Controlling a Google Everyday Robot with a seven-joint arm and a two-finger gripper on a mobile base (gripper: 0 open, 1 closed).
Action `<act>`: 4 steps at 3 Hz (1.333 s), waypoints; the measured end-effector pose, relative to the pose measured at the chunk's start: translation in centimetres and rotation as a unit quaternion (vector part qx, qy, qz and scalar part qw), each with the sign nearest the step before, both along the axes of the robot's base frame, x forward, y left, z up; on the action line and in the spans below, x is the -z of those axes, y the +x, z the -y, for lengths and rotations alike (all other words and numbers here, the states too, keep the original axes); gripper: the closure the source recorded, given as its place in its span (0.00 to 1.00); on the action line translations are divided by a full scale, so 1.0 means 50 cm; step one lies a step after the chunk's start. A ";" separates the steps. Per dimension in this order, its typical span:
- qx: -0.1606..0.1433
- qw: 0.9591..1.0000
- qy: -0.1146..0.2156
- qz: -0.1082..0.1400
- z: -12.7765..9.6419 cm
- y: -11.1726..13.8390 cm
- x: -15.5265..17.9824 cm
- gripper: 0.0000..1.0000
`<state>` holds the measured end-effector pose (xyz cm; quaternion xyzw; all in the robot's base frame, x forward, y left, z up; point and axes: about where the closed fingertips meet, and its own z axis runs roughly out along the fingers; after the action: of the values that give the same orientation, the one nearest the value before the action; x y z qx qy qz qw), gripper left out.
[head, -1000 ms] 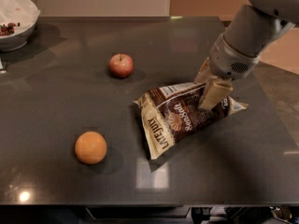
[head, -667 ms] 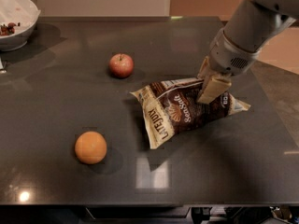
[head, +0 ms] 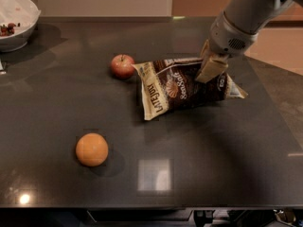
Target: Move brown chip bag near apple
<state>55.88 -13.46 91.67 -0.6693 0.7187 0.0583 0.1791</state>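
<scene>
The brown chip bag (head: 180, 86) with cream edges and "Late July" and "Sea Salt" lettering is held tilted just above the dark table. Its left corner reaches close to the apple (head: 122, 65), a small red fruit at centre left. My gripper (head: 210, 67) comes down from the upper right and is shut on the bag's upper right part. The bag's right end lies towards the table's right side.
An orange (head: 92, 149) sits at the front left of the dark table (head: 57, 108). A white bowl (head: 16, 20) with some food stands at the far left corner. The table's right edge runs just beyond the bag.
My gripper has carried the chip bag up and to the left, so its left corner now lies close to the apple. The apple and the orange have not moved.
</scene>
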 end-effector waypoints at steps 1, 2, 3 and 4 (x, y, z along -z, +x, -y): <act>0.030 1.000 0.008 0.004 0.004 0.061 -0.010 1.00; 0.064 0.998 0.016 -0.003 0.005 0.116 -0.010 1.00; 0.107 0.994 0.024 -0.012 0.008 0.167 -0.004 1.00; 0.135 0.990 0.022 -0.020 0.007 0.202 0.003 0.83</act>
<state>65.98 -13.82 91.51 -0.5609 0.8043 0.0630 0.1860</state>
